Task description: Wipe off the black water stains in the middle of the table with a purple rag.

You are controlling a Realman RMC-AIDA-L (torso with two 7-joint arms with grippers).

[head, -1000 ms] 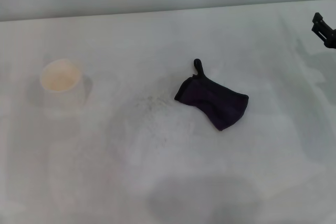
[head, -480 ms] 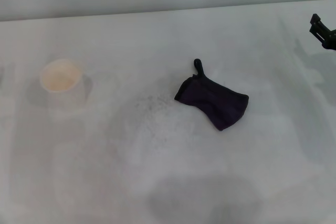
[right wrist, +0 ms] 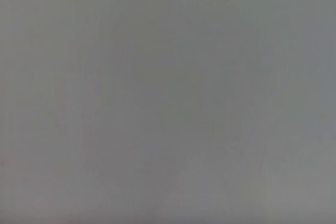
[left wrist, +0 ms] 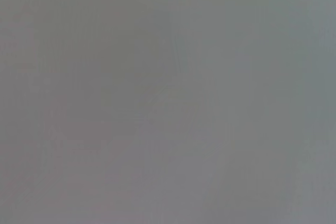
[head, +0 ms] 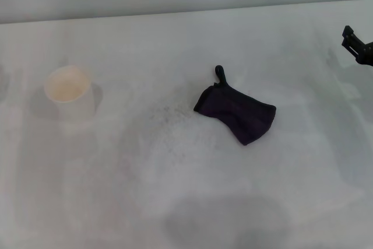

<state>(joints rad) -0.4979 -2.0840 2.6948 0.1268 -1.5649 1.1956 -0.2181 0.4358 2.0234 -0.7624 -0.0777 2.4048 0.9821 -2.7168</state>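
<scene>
White table, purple rag mid-surface, well apart from right gripper, fingers' spread indiscernible.

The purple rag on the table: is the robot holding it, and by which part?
Nothing holds it. The purple rag lies loose on the table; the right gripper hangs far off at the edge, and the left gripper is out of view.

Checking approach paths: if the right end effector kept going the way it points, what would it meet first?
Probably bare table: the right end effector, at the head view's right edge, points roughly toward the table's back edge, with nothing visible between. Depth is unclear.
</scene>
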